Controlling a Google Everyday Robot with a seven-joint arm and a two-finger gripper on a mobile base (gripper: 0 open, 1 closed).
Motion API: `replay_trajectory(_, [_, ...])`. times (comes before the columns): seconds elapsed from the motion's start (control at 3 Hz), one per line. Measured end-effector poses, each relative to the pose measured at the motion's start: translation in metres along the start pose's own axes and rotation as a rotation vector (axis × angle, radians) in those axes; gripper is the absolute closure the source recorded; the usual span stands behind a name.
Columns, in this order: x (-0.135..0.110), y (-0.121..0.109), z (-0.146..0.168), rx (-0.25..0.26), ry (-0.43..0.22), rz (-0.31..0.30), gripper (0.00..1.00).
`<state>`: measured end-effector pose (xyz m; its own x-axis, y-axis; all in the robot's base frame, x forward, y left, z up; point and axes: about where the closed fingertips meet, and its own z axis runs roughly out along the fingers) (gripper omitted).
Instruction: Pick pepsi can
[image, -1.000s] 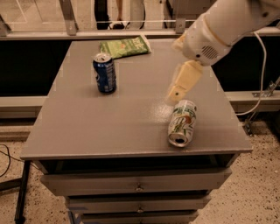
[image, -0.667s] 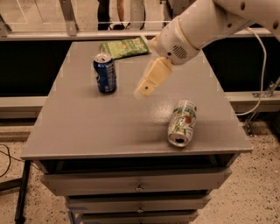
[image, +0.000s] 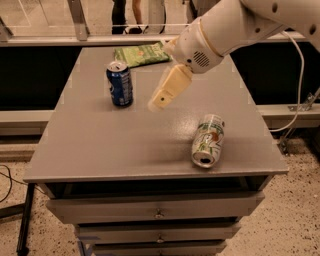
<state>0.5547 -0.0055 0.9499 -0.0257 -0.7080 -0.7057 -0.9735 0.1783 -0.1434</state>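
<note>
a: where's the gripper (image: 160, 102)?

b: it hangs over the middle of the grey table (image: 100, 150), clear of the top. it slants down and toward the picture's left, at the end of the white arm (image: 225, 30) that comes in from the upper right.

a: open or closed?

b: open.

a: and the pepsi can (image: 119, 83)?

b: upright on the table, near the gripper's tip, on its left in the picture and a little farther back. there's a gap between them, no touching.

a: anything else around it?

b: a white-and-green can (image: 208, 140) lies on its side, down and to the right of the gripper near the front edge, one end facing the camera, well apart from it. a green bag (image: 142, 53) lies flat at the far edge, behind the gripper. drawers (image: 159, 210) sit under the table top at the front.
</note>
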Motion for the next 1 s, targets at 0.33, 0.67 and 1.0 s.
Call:
replay_trajectory(0.33, [-0.035,-0.011,0.051,-0.028,-0.158,-0.024,0.0])
replay_trajectory(0.67, [-0.06,-0.032,0.093,-0.041,-0.271,-0.028,0.0])
replay_trajectory(1.0, [-0.07,-0.048,0.121,-0.037,-0.339,-0.021,0.0])
